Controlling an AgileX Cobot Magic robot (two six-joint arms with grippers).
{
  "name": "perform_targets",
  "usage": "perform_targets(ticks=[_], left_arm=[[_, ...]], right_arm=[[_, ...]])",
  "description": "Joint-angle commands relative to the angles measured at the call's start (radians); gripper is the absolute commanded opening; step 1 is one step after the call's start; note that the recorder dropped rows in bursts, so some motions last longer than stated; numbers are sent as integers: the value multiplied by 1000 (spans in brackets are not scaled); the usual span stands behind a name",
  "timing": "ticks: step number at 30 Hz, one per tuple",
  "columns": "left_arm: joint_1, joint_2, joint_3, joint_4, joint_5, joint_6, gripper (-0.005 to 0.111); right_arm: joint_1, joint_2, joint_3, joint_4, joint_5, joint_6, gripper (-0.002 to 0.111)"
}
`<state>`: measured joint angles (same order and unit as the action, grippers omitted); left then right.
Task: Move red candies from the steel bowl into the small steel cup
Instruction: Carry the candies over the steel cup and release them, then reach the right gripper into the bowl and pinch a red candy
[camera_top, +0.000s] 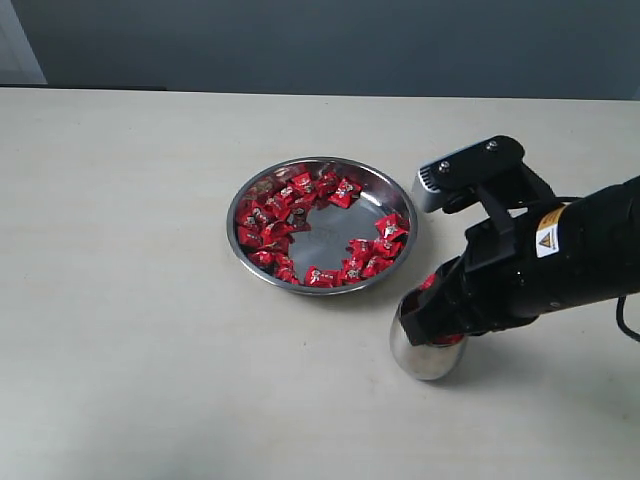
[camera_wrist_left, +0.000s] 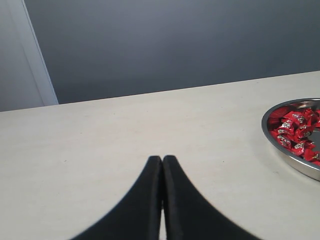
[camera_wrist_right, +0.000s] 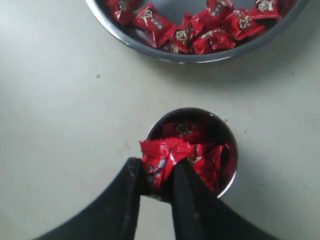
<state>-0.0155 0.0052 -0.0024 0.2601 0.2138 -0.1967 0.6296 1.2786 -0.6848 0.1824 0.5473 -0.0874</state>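
Nearest stands the cup (camera_top: 420, 362), on the bench (camera_top: 130, 330) just to the near right of the bowl (camera_top: 335, 235), close enough that each carry between them is short. Over its mouth hangs the right end effector (camera_top: 438, 292), its fingers pinched on one red candy (camera_wrist_right: 161, 152) that sits above the rim, partly over the opening and partly over the edge. It looks placed for a drop. Several candies lie inside the cup, heaped near the rim, so the one in hand could catch on the edge or slide off the heap onto the bench. Many more candies (camera_top: 285, 215) ring the bowl, thickest on its left side. The left end effector (camera_wrist_left: 162, 167) is closed on nothing, well above the bench left of the bowl and out of the way.
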Motion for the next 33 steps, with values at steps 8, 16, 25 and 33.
perform_targets(ticks=[8, 16, 25, 33], left_arm=[[-6, -5, 2, -4, -6, -4, 0], [-6, -5, 2, -4, -6, -4, 0], [-6, -5, 2, -4, -6, -4, 0], [-6, -5, 2, -4, -6, -4, 0]], right_arm=[[-2, 68, 12, -63, -61, 2, 31], [-2, 117, 12, -63, -112, 2, 37], [-2, 101, -35, -67, -323, 2, 37], [-2, 184, -170, -67, -370, 2, 37]])
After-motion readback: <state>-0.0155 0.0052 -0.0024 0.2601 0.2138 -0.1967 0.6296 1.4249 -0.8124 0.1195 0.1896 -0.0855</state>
